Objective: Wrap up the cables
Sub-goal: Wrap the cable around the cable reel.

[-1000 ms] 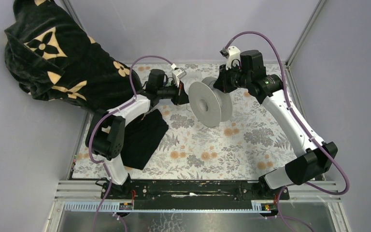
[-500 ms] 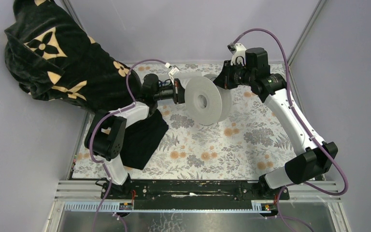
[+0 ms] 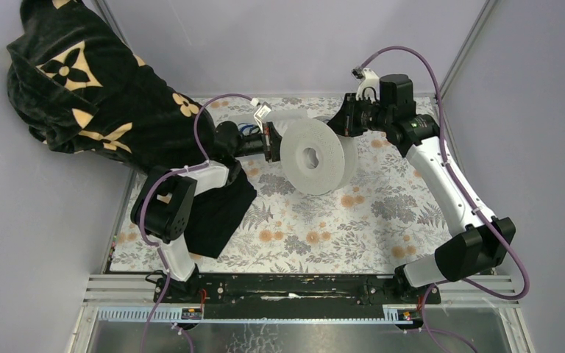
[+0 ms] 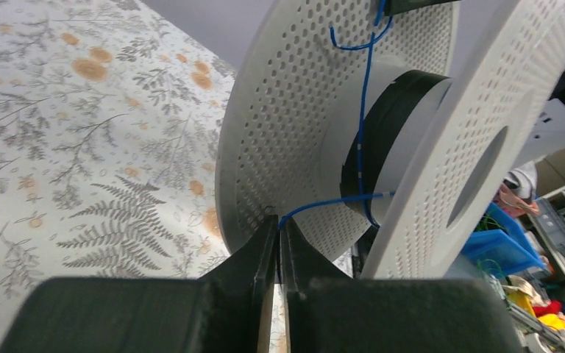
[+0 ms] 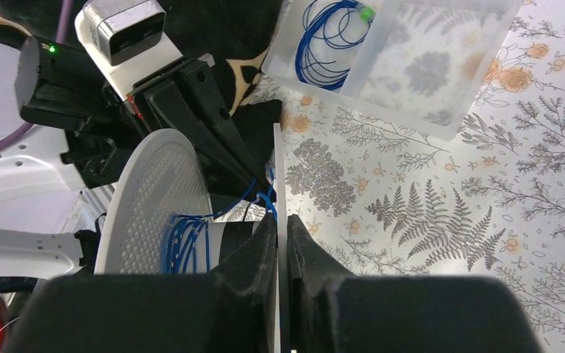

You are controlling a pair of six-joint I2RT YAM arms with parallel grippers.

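The white perforated plastic spool point(image 4: 287, 110) is running off the left wrist view's top edge; its thin blue wire point(image 4: 363, 103) is proving too fine to trace overhead; the clear plastic tray point(image 5: 441, 73) is being cropped in the right wrist view.

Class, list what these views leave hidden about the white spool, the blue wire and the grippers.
Top view: the near flange of the white perforated plastic spool hides its hub and the thin blue wire wound there.
Left wrist view: the wire's upper run leaves the top edge.
Right wrist view: fingers of the right gripper hide how deep the flange sits; the clear plastic tray runs off the top.
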